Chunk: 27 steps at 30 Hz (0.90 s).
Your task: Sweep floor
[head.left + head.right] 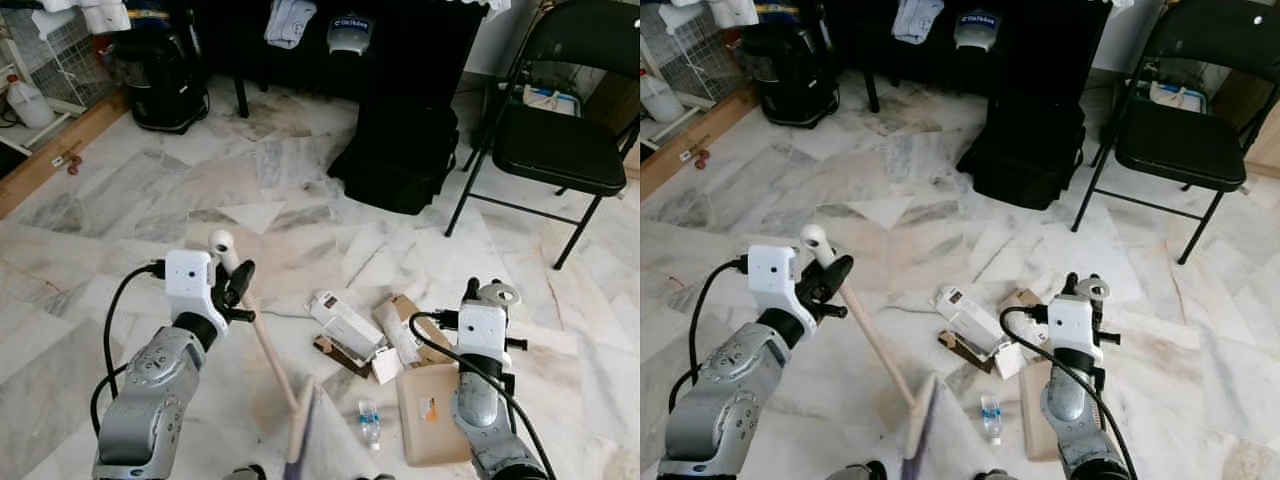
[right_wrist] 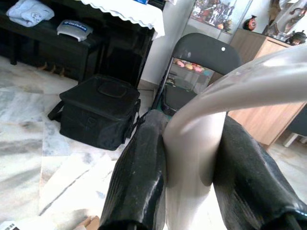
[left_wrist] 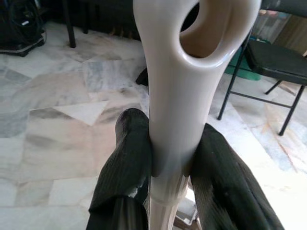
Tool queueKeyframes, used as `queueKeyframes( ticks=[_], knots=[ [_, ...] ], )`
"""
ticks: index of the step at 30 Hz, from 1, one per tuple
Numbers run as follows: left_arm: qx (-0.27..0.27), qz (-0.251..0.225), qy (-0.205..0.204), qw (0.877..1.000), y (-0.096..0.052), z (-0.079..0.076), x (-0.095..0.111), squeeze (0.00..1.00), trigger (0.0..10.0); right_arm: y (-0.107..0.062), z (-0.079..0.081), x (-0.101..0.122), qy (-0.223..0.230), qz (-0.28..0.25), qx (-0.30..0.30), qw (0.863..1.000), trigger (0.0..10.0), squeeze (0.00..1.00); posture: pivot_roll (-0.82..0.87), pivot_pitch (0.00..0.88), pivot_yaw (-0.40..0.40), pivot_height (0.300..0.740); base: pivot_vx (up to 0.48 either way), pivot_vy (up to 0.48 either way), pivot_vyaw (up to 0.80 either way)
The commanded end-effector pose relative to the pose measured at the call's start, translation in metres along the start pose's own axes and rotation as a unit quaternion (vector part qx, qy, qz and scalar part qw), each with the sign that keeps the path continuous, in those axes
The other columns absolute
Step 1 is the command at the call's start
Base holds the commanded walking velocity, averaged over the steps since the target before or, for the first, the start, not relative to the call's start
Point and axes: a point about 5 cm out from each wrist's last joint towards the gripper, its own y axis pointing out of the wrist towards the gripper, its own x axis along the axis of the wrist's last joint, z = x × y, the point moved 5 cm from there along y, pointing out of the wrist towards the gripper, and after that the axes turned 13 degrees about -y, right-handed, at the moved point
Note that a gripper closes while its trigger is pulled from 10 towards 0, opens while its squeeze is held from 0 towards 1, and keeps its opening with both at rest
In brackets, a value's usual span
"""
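Observation:
My left gripper [image 1: 237, 285] is shut on the top of a cream broom handle [image 3: 180, 91] with a loop at its end. The stick slants down to the broom head [image 1: 300, 432] on the marble floor between my arms. My right gripper [image 1: 487, 296] is shut on the grey looped handle [image 2: 196, 143] of a beige dustpan [image 1: 432, 415], which lies flat on the floor below it. Litter lies between broom and dustpan: a white carton [image 1: 344, 322], torn cardboard pieces [image 1: 400, 335] and a small plastic bottle [image 1: 369, 422].
A black bag [image 1: 396, 160] stands on the floor ahead. To the right is a black folding chair [image 1: 560, 145]. A black bin [image 1: 160, 75] is at the back left beside a dark table [image 1: 330, 50] with folded clothes.

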Motion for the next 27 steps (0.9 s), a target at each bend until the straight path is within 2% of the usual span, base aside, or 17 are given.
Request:
queueKeyframes(
  ticks=[1,3,4,5,8,15,20,22,27],
  knots=[
    [-0.01,-0.009,0.009,1.0,0.002,-0.005,0.003,0.0,10.0,0.001,0.001,0.001,-0.01,-0.004,0.003,1.0,10.0,0.0,0.12,0.17,0.002,0.74,0.0,0.0,0.0],
    [-0.014,-0.002,0.012,1.0,0.002,-0.007,0.0,0.0,10.0,0.001,0.007,-0.002,0.013,0.01,0.02,1.0,10.0,0.0,0.12,0.17,0.002,0.74,0.0,0.0,0.0],
    [-0.018,0.002,0.008,1.0,0.002,-0.009,-0.002,0.0,10.0,0.0,0.01,-0.005,0.041,0.027,0.029,0.998,10.0,0.0,0.12,0.17,0.002,0.74,0.0,0.0,0.0],
    [-0.018,0.002,0.008,1.0,0.002,-0.009,-0.002,0.0,10.0,0.0,0.01,-0.005,0.041,0.027,0.029,0.998,10.0,0.0,0.12,0.17,0.002,0.74,0.0,0.0,0.0],
    [-0.024,0.011,0.001,1.0,0.002,-0.012,-0.006,0.0,10.0,-0.001,0.014,-0.01,0.094,0.06,0.028,0.993,10.0,0.0,0.12,0.171,0.002,0.74,0.0,0.0,0.0],
    [-0.031,0.044,-0.054,0.997,-0.001,-0.017,-0.023,0.0,10.0,0.002,0.012,-0.005,0.117,0.052,0.02,0.992,10.0,0.0,0.12,0.174,0.002,0.74,0.0,0.0,0.0],
    [-0.051,0.077,-0.075,0.993,-0.002,-0.025,-0.031,0.0,10.0,0.002,0.012,-0.004,0.132,0.049,0.023,0.99,10.0,0.0,0.12,0.175,0.003,0.74,0.0,0.0,0.0],
    [-0.081,0.112,-0.096,0.986,-0.006,-0.038,-0.041,0.0,10.0,0.001,0.015,0.0,0.147,0.039,0.029,0.988,10.0,0.0,0.13,0.177,0.004,0.74,0.0,0.0,0.0],
    [-0.107,0.132,-0.116,0.979,-0.008,-0.054,-0.045,0.0,10.0,0.001,0.018,0.008,0.173,0.027,0.037,0.984,10.0,0.0,0.13,0.178,0.005,0.74,0.0,0.0,0.0]
  ],
)
